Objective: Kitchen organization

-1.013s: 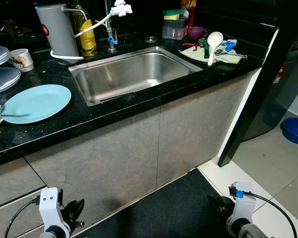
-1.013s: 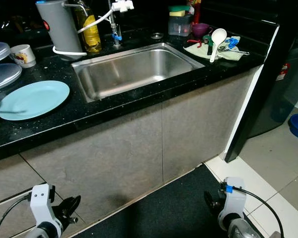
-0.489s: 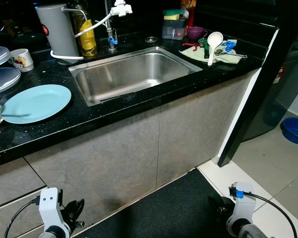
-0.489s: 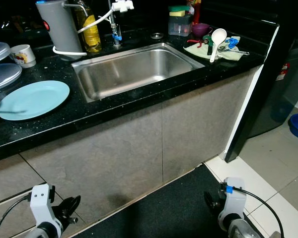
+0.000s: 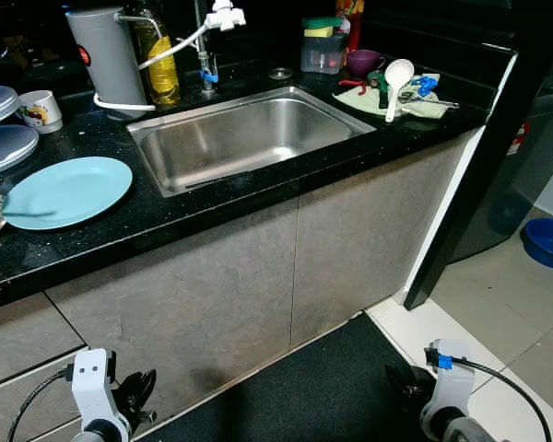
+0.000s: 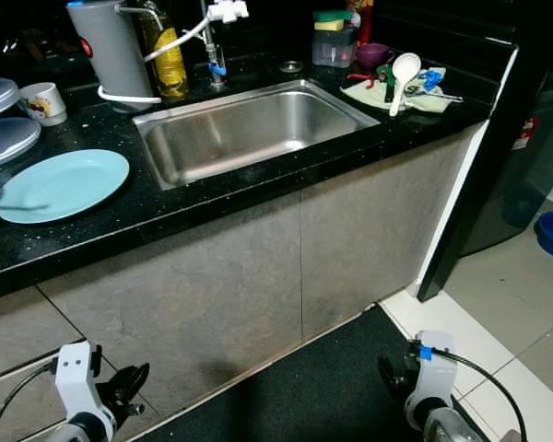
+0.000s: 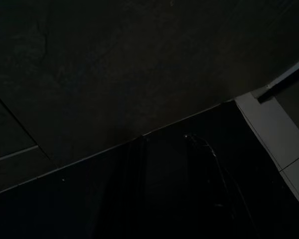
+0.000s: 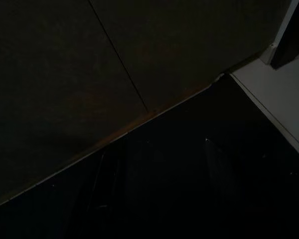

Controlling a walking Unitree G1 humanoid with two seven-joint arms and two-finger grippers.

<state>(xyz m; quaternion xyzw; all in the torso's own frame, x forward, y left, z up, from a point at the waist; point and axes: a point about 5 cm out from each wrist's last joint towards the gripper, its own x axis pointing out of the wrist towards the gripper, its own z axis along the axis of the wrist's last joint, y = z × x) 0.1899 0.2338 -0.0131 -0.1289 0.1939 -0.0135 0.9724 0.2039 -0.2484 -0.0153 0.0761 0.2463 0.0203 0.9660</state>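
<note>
A black stone counter point(image 5: 258, 189) runs across in front of me with a steel sink point(image 5: 249, 138) set in it. Left of the sink lies a light blue plate point(image 5: 66, 191). At the counter's right end a white ladle point(image 5: 395, 78) and small utensils rest on a green cloth point(image 5: 405, 106), beside a purple bowl point(image 5: 363, 61) and a clear tub with sponges point(image 5: 323, 51). Both arms hang low by the cabinet fronts. My left gripper point(image 5: 136, 394) and right gripper point(image 5: 402, 382) are open, each with nothing between its fingers.
Behind the sink stand a grey canister point(image 5: 106, 60), an oil bottle point(image 5: 158, 64) and a tap point(image 5: 207, 46). A mug point(image 5: 40, 109) and stacked grey dishes point(image 5: 0, 129) sit far left. A black mat point(image 5: 323, 387) covers the floor below; a blue basin point(image 5: 546, 241) lies right.
</note>
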